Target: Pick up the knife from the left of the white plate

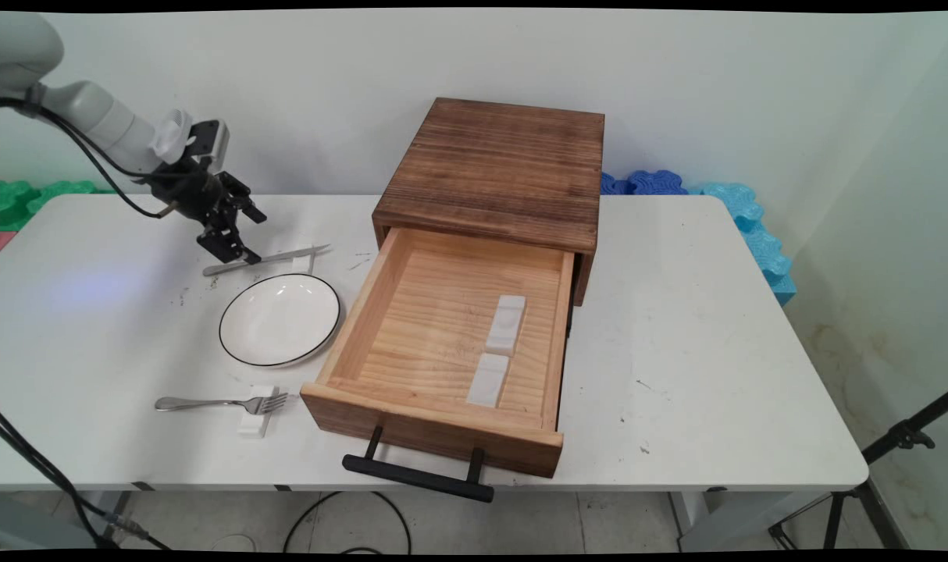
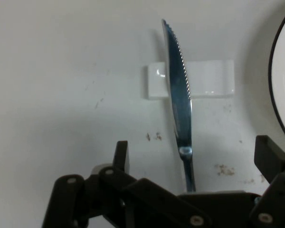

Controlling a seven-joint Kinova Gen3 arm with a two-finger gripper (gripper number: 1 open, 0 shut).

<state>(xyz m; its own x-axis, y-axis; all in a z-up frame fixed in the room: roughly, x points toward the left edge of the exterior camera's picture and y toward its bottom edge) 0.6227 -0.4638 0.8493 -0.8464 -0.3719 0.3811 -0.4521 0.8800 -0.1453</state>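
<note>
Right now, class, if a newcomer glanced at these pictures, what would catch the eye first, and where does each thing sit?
The dark wooden box at the table's middle, its pale drawer pulled wide open toward the near edge with two white blocks inside. Left of it, the black hand hovers open over a knife whose blade lies across a small white rest. Nearer, a white plate and a fork lie beside the drawer.

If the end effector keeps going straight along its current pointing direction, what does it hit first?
Most likely the knife: the end effector straddles its handle end, fingers open either side. Below is the table. Height above the handle is unclear.
</note>
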